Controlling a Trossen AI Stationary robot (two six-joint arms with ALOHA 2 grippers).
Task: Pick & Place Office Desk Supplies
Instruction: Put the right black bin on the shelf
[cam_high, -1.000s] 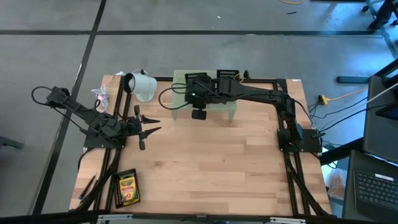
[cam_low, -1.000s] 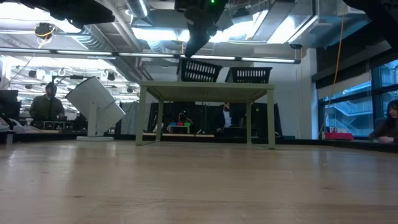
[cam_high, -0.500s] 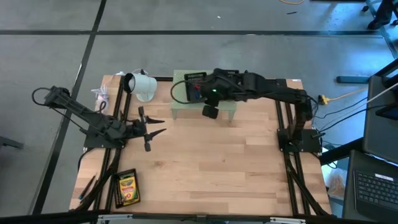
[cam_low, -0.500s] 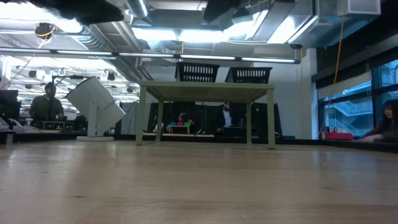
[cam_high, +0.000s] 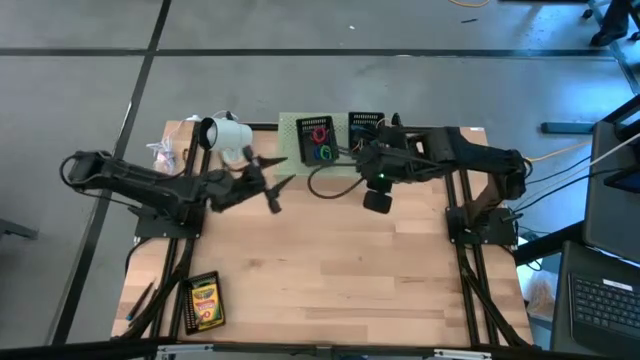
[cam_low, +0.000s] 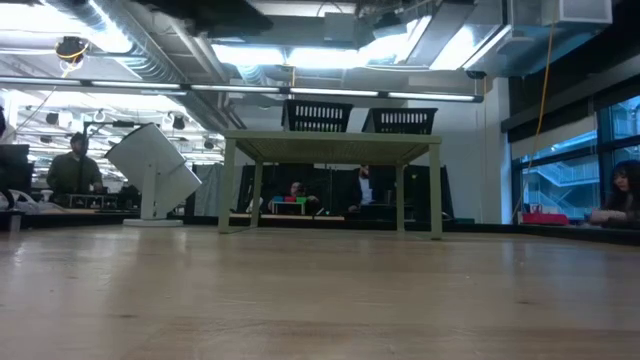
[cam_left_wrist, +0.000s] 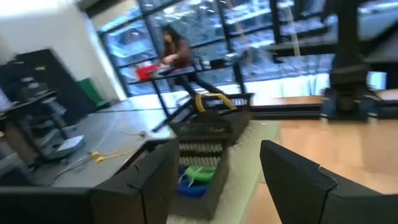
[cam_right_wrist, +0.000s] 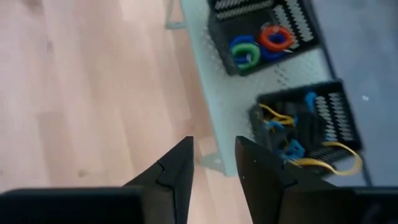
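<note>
A: At the back of the light wooden desk (cam_high: 330, 250), your pale green stand with holes (cam_high: 292, 128) holds two black mesh baskets (cam_high: 318, 139). The near one has red, green and blue rubber-band loops (cam_right_wrist: 256, 47) in it.

B: Where are your arms?

A: Your left gripper (cam_high: 270, 180) is up in the air beside the stand, near the white lamp-like thing (cam_high: 228, 136). Its jaws are wide apart and hold nothing. Your right gripper (cam_high: 377, 200) hangs just in front of the stand. Its jaws are a little apart and look empty.

B: So what step is this?

A: I think you are between drops, going for more.

B: What next?

A: One yellow-and-green crayon box (cam_high: 205, 300) lies flat at the near left corner, far from both grippers. It looks flat and stiff. Next, your left gripper reaches to the left black basket on the stand, not to the crayon box.
</note>
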